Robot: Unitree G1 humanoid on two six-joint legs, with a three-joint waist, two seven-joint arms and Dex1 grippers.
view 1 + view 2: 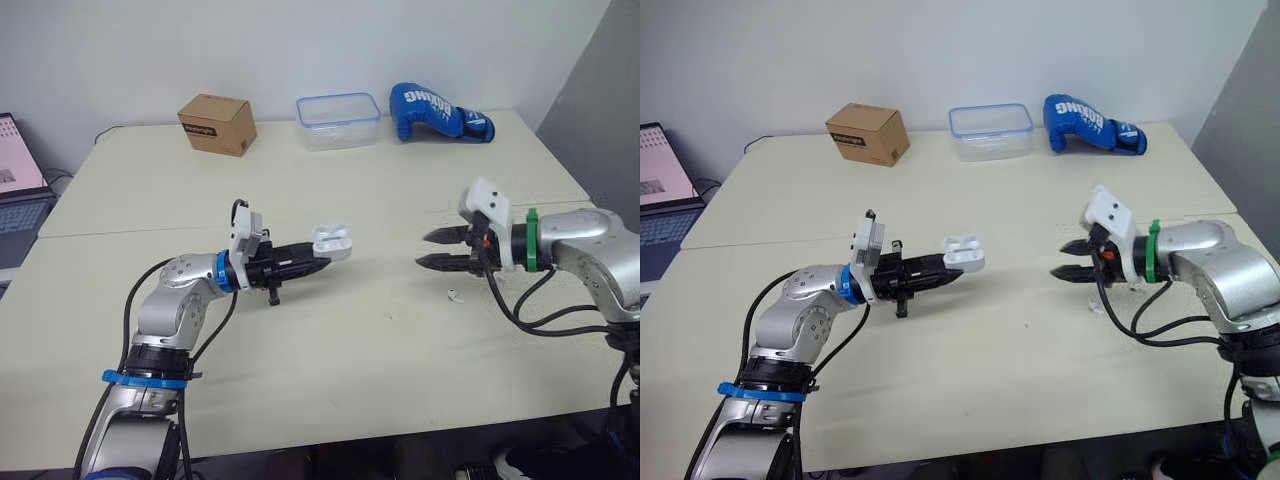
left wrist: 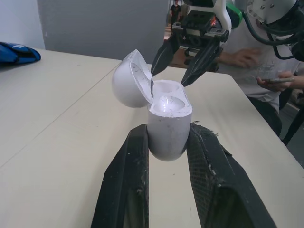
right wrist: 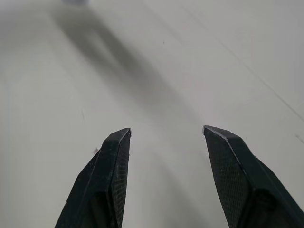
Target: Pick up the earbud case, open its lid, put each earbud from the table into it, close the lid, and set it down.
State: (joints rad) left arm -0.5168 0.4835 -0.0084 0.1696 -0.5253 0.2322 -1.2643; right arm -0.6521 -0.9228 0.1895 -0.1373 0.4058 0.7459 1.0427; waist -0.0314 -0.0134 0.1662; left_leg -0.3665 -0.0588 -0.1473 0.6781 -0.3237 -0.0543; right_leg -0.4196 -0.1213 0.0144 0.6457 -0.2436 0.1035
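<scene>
My left gripper (image 1: pixel 318 262) is shut on the white earbud case (image 1: pixel 333 242), held above the table near its middle. The case's lid is open, as the left wrist view shows (image 2: pixel 166 114), with its two fingers (image 2: pixel 126 180) clamping the lower body. One white earbud (image 1: pixel 456 296) lies on the table at the right. My right gripper (image 1: pixel 430 249) hovers just left of and above that earbud, open, with nothing between its fingers (image 3: pixel 104 175). It points toward the case.
At the table's (image 1: pixel 330 340) far edge stand a cardboard box (image 1: pixel 217 123), a clear plastic container (image 1: pixel 338 120) and a blue boxing glove (image 1: pixel 435 112). A laptop (image 1: pixel 18 190) sits off the left side. A person (image 2: pixel 256 66) with a phone shows behind the right arm.
</scene>
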